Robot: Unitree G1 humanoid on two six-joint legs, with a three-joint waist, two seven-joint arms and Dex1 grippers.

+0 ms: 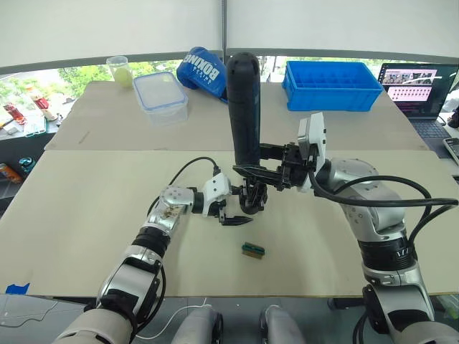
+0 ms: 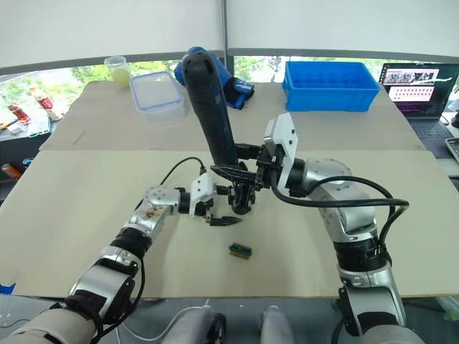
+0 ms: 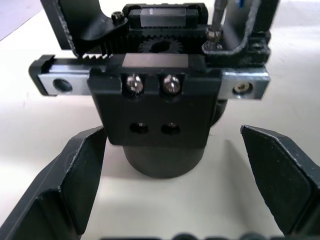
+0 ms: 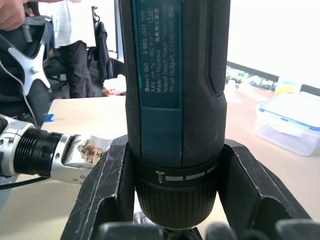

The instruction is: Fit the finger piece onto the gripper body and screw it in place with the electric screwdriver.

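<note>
Two beige tabletops [image 1: 86, 208] (butted together) beneath white window blinds [image 1: 107, 29].

The electric screwdriver [image 4: 175, 85] reads "Bosch GO"; the blue bag [image 1: 203, 68] reads "BOXING".

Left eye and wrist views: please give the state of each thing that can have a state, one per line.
electric screwdriver: upright, bit down on the gripper body
right gripper: shut on the electric screwdriver
gripper body: standing on the table, two screws seated, two holes empty
left gripper: open, one finger either side of the body
clear plastic box: lid on
</note>
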